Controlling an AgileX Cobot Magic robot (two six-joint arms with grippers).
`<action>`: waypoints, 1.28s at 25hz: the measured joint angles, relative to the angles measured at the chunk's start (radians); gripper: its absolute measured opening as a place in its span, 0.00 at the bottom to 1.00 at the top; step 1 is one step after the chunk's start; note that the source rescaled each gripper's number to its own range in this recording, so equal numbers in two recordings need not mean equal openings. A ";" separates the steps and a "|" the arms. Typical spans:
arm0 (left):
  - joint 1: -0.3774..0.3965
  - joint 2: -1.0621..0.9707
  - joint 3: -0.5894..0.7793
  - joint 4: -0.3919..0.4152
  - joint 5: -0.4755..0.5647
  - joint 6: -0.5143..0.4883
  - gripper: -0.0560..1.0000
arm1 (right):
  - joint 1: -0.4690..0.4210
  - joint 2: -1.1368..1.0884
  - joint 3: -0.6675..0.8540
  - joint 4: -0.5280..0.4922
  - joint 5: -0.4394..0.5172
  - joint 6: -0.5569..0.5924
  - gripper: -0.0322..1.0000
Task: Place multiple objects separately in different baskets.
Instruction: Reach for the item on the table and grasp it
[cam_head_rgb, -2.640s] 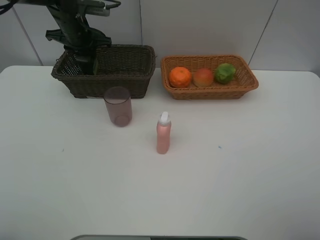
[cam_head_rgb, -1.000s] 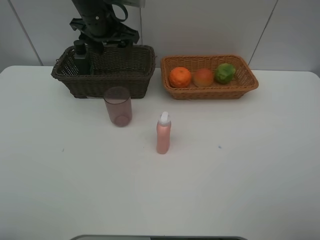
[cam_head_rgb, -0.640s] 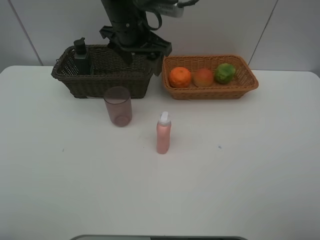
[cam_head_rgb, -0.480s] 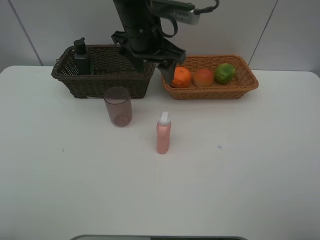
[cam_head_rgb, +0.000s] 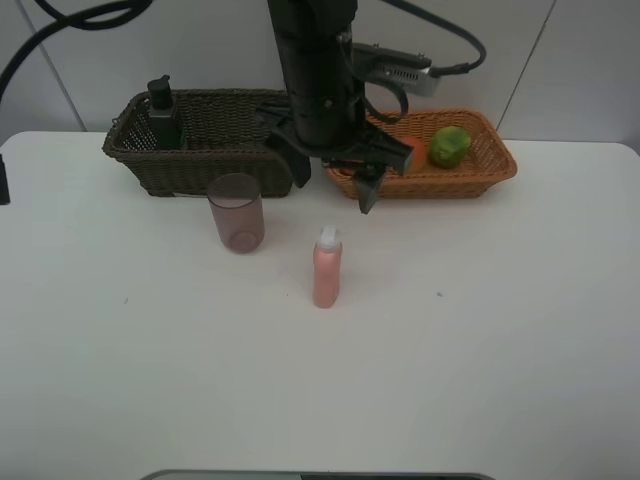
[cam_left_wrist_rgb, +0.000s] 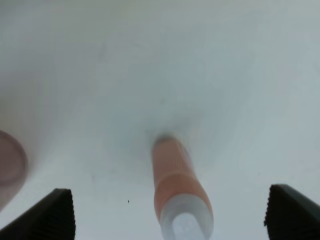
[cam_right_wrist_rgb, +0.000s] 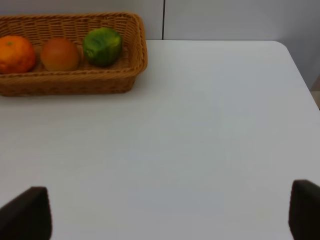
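A white table (cam_head_rgb: 500, 350) stands in front of a plain white wall. The left gripper (cam_head_rgb: 331, 188) hangs over the table with its two fingers spread wide and nothing in them. The pink bottle (cam_head_rgb: 326, 270) stands upright on the table just in front of it and lower down. In the left wrist view the white cap sits between the two fingertips, and they do not touch it.

The right gripper (cam_right_wrist_rgb: 165, 212) is spread wide too and holds nothing.

The cup (cam_head_rgb: 237, 213) stands near the bottle, on its left, with a gap between them. The pump bottle (cam_head_rgb: 162, 112) stands in the left end of the dark basket (cam_head_rgb: 215, 140). The orange (cam_right_wrist_rgb: 16, 54), the red-orange fruit (cam_right_wrist_rgb: 60, 54) and the green fruit (cam_head_rgb: 450, 146) lie in a row in the light basket (cam_head_rgb: 470, 175).

Any words on the bottles are too small to read.

In front of the pink bottle and to its right there is only bare table.
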 joint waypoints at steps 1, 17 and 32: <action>-0.006 0.007 0.000 0.007 0.005 -0.009 0.98 | 0.000 0.000 0.000 0.000 0.000 0.000 1.00; -0.037 0.093 0.022 0.035 0.043 -0.120 0.98 | 0.000 0.000 0.000 0.000 0.000 0.000 1.00; -0.037 0.093 0.166 0.007 -0.118 -0.119 0.98 | 0.000 0.000 0.000 0.000 0.000 0.000 1.00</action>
